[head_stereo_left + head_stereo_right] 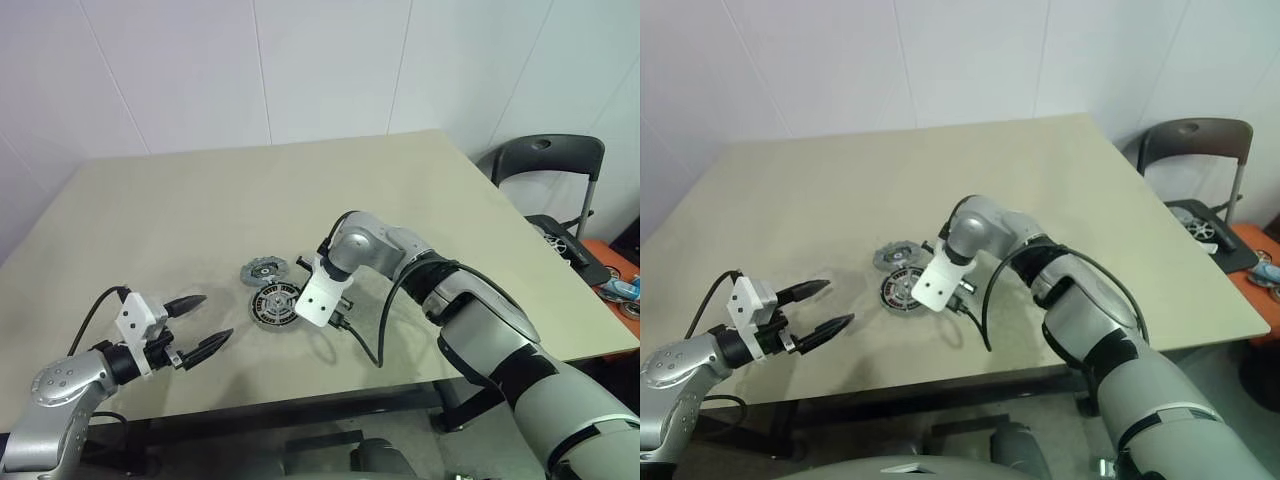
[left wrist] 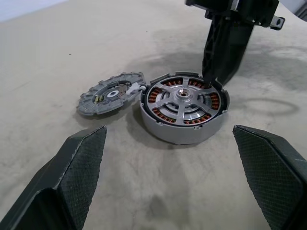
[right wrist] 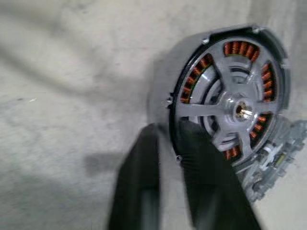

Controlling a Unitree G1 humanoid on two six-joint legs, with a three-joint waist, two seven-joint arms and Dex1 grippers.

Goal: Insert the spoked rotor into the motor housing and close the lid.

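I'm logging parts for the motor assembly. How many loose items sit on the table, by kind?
Motor housing, spoked rotor seated inside it: 1
Lid, lying beside the housing: 1
Total: 2 items, 3 parts

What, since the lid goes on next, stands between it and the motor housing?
The right end effector is on the right rim of the motor housing, partly over the seated spoked rotor. The lid lies right beside it.
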